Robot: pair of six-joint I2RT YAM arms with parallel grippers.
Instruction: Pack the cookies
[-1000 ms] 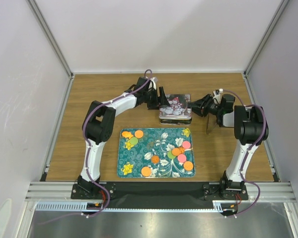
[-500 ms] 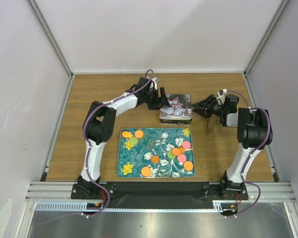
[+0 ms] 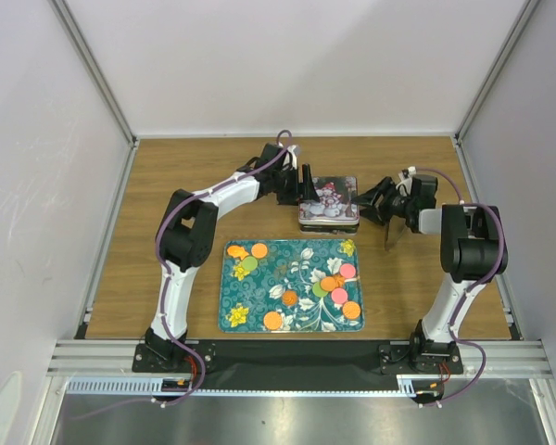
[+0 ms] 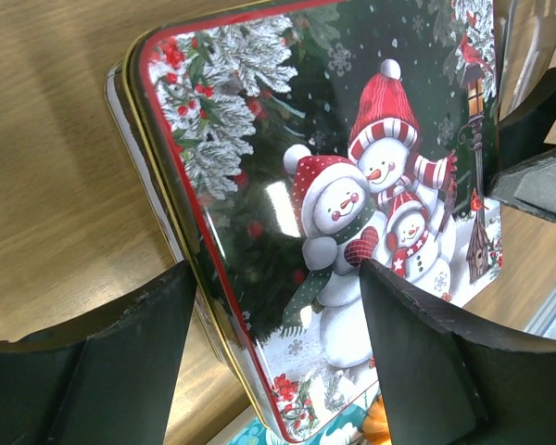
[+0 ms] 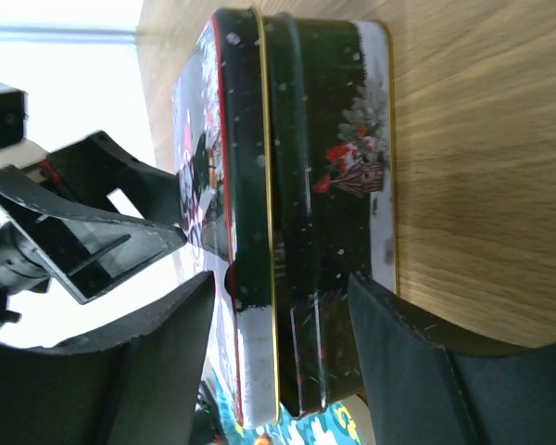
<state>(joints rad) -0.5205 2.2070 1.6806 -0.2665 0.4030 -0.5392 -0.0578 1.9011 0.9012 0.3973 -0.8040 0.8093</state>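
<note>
The cookies are small orange, pink and green discs. They lie in groups at the left, right and front of the teal flowered tray. A Christmas tin with a snowman lid stands behind the tray, lid on. My left gripper is open, its jaws astride the tin's left edge. My right gripper is open at the tin's right side, one finger over the lid and one by the base. Neither holds anything.
The tin's front edge is close to the tray's back edge. The two grippers face each other across the tin; the left one shows in the right wrist view. Wooden table lies inside white walls and a metal frame.
The left gripper is still at the tin's left edge. The right gripper has opened wider. The cookies and tray have not moved.
</note>
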